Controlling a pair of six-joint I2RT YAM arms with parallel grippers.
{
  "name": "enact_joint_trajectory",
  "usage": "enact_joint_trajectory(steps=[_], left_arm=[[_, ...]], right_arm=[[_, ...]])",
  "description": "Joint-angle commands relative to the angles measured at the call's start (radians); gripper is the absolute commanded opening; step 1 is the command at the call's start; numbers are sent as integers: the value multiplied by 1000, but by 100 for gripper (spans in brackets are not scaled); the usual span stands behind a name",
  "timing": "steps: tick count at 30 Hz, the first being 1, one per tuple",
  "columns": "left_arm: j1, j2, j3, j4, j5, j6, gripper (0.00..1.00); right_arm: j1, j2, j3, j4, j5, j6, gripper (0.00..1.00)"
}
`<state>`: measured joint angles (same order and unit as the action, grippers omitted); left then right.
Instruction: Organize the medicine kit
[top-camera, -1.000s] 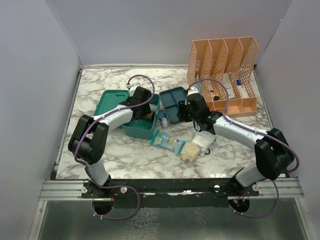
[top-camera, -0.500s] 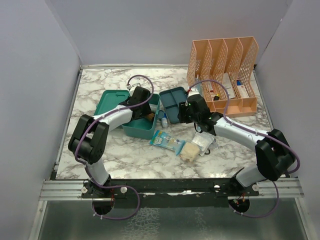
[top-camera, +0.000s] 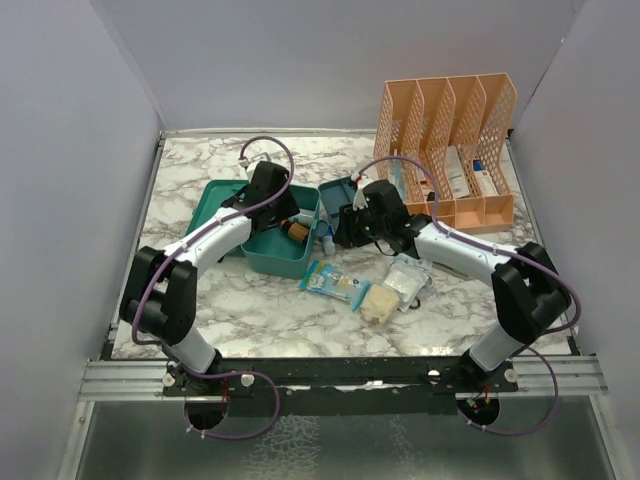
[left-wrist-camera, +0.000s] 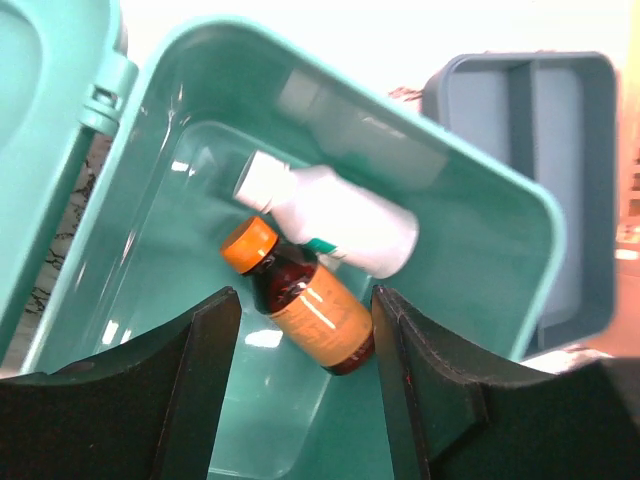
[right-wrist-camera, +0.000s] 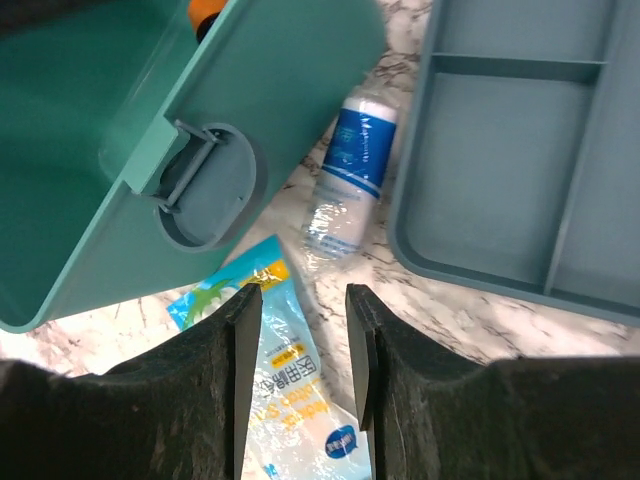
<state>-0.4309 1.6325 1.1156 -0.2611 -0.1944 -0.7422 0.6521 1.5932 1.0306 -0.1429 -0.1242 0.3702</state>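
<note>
The teal medicine kit (top-camera: 268, 254) stands open, its lid (top-camera: 222, 200) laid back to the left. Inside lie an amber bottle with an orange cap (left-wrist-camera: 308, 302) and a white bottle (left-wrist-camera: 340, 218); the amber one also shows from above (top-camera: 295, 231). My left gripper (left-wrist-camera: 305, 385) is open and empty, hovering above the amber bottle. The divided insert tray (right-wrist-camera: 520, 150) lies empty to the right of the box. My right gripper (right-wrist-camera: 300, 330) is open and empty, low over a blue-and-white packet (right-wrist-camera: 275, 400), near a small blue-labelled bottle (right-wrist-camera: 350, 170).
A peach lattice file organizer (top-camera: 450, 130) with some boxes in it stands at the back right. A beige bag (top-camera: 380, 303) and a clear bag (top-camera: 408, 280) lie beside the packet (top-camera: 333, 283) in front of the kit. Grey walls close in the table.
My left gripper has drawn back up out of the box, and the amber bottle now lies uncovered inside. My right gripper has shifted left toward the box's front corner.
</note>
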Motion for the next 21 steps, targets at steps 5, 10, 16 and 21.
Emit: enact_joint_trajectory(steps=[5, 10, 16, 21], left_arm=[[6, -165, 34, -19, 45, 73, 61], [6, -219, 7, 10, 68, 99, 63], [6, -251, 0, 29, 57, 109, 64], [7, -251, 16, 33, 49, 113, 65]], right_arm=[[-5, 139, 50, -60, -195, 44, 40], [-5, 188, 46, -45, -139, 72, 40], [-5, 248, 56, 7, -129, 110, 41], [-5, 279, 73, 37, -112, 126, 41]])
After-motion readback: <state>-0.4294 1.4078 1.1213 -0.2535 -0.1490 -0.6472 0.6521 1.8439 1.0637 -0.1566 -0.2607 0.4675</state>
